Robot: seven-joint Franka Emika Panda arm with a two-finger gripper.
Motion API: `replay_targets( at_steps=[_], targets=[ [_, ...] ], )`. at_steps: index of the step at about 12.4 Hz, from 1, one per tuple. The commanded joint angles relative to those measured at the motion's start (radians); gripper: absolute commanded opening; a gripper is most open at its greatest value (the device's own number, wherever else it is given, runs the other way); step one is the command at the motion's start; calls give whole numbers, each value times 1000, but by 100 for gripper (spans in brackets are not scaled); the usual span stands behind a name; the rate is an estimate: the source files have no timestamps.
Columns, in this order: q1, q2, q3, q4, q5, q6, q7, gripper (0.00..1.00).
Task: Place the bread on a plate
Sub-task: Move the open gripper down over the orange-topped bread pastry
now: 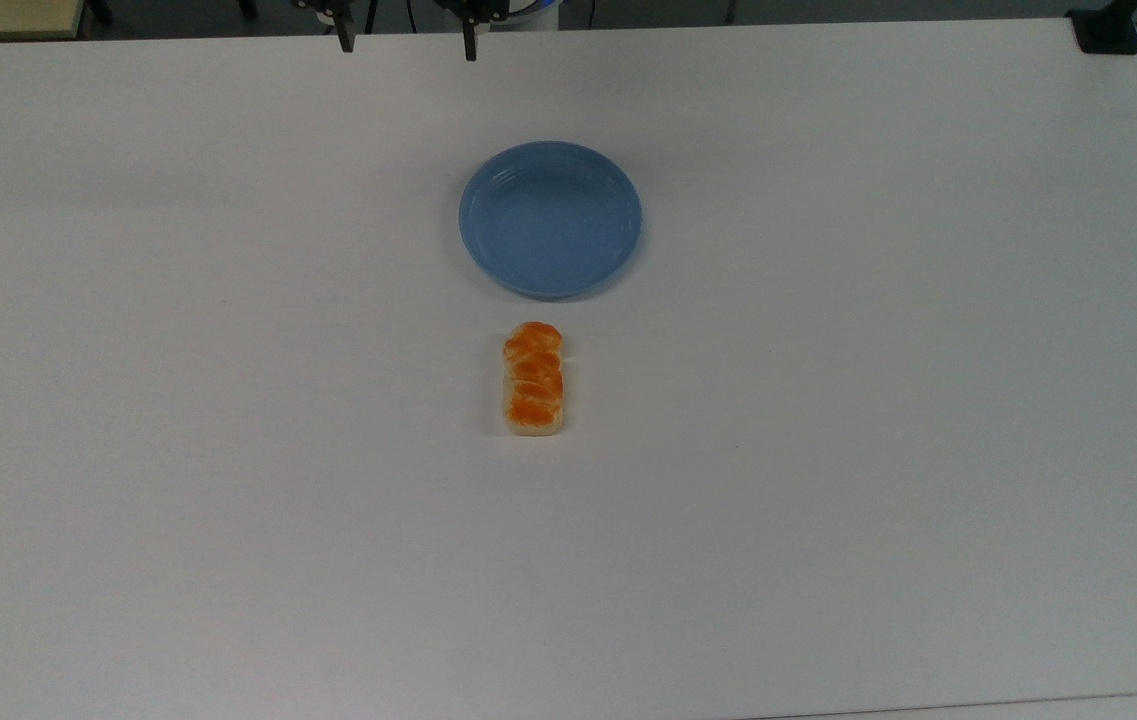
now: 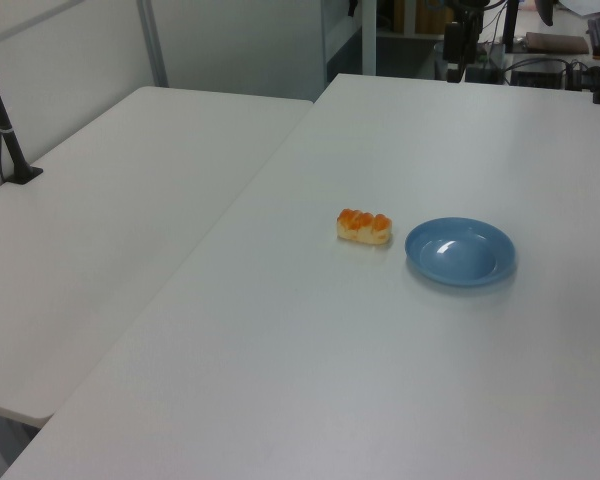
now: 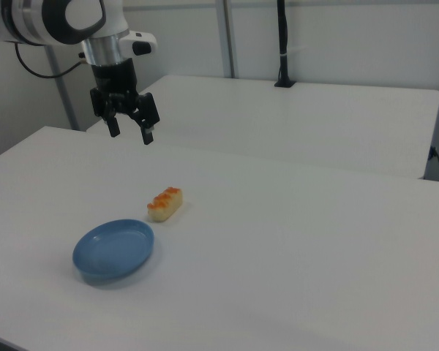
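Observation:
The bread, a small braided loaf with an orange-brown top and pale sides, lies flat on the white table, just below the plate in the top view. The light-blue round plate holds nothing. In the right view the bread sits just beyond the plate. My gripper hangs high above the table, well away from both, open with nothing between its fingers. In the top view its fingertips poke in at the top edge. In the left view the bread rests left of the plate.
A second white table adjoins this one on the left view's left. A black pole stands on it. A black clamp sits at the top view's top right corner. Cables and equipment crowd the left view's far end.

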Motion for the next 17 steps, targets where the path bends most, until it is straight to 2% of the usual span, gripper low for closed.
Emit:
replay_targets(
  at_steps=[1, 10, 15, 17],
  targets=[
    [4, -6, -12, 9, 5, -13, -49, 100],
    [4, 2, -12, 9, -1, -8, -53, 100],
    [11, 112, -10, 76, -8, 13, -66, 100],
    [21, 153, -1, 78, 5, 73, -50, 100]
  ],
)
